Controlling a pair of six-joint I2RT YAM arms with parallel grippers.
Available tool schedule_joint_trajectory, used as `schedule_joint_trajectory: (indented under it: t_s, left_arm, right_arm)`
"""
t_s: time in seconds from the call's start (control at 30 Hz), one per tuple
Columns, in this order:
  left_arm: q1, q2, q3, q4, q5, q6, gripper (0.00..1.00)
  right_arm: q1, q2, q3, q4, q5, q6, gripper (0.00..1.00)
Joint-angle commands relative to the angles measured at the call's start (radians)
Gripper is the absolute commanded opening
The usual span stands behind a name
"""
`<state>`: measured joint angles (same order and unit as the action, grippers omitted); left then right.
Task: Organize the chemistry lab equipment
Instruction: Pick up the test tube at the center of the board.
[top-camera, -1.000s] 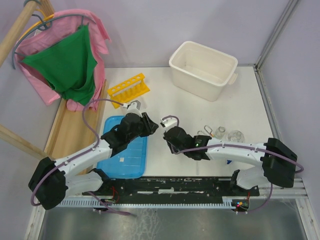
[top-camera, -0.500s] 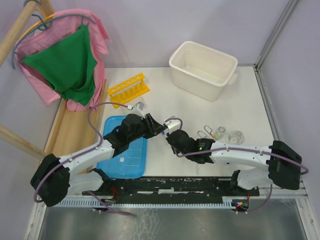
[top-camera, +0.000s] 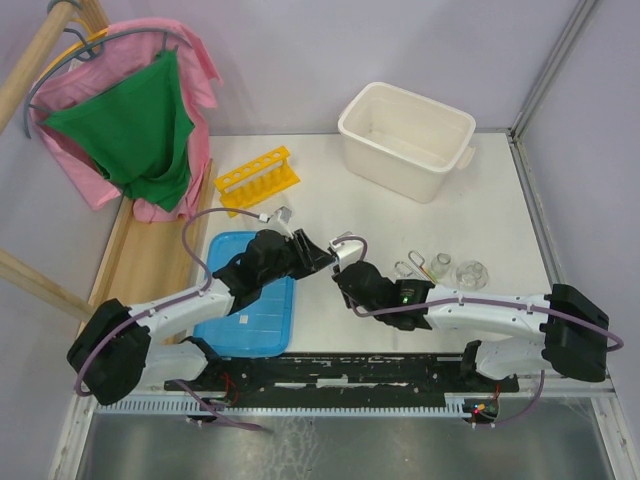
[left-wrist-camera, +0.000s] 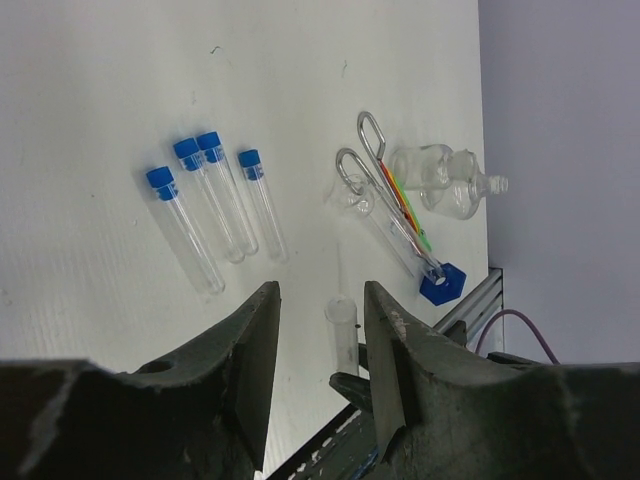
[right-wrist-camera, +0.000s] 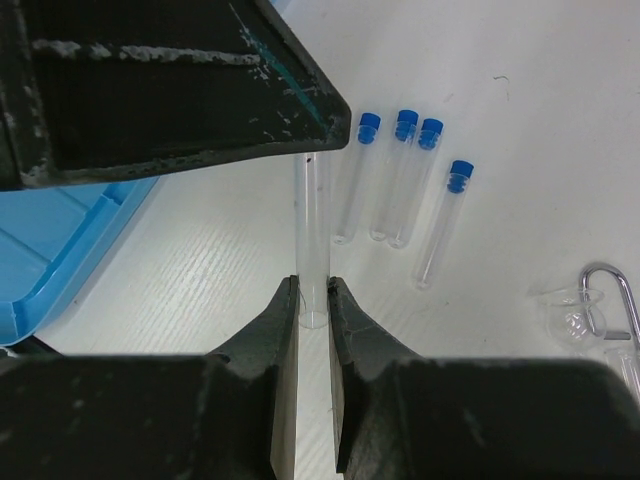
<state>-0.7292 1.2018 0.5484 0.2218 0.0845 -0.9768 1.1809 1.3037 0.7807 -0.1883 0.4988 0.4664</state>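
Nearest the arm bases, the right gripper was clamped on a clear uncapped tube, both fingers pressed against the glass close to one end. The tube's long axis ran straight away from that gripper toward the left gripper, which met it head-on near the middle of the table. The left jaws stood apart, one on each side of the tube's free end, with a gap showing on both sides in the left wrist view, so they gripped nothing. That is the relation the next move seemed to hang on: the free end already lay between the left fingers, in line with them, so they would only need to close for a handover.

Just beyond, on the bare table, four blue-capped tubes lay side by side, roughly parallel and close together. To their right lay the tongs with thin coloured rods beside them, the blue six-sided foot of a glass cylinder at their tips, and two small glass flasks just past the handles. The flat blue lid sat under the left arm.

Farther off, the yellow rack stood to the far left with empty holes, and the left arm was the nearer one to it. The white tub stood at the far right
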Motion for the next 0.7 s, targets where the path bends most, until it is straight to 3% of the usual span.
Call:
schedule_joint_trajectory:
  t_s: [0.0,0.23,0.5,0.67]
  left_arm:
    - [-0.004,0.019,0.003,0.079,0.024,-0.034,0.46]
    - [-0.004,0.035,0.001,0.091,0.034,-0.036,0.41]
    - [-0.005,0.042,0.006,0.094,0.056,-0.024,0.12]
    - [-0.004,0.049,0.01,0.07,0.056,-0.011,0.06]
  right_arm:
    - [0.011,-0.011,0.004,0.049,0.016,-0.011,0.16]
    - [0.014,0.011,0.021,0.047,0.011,-0.017,0.17]
    - [0.016,0.03,0.029,0.051,0.017,-0.02,0.17]
    - [0.016,0.035,0.034,0.044,0.024,-0.018,0.17]
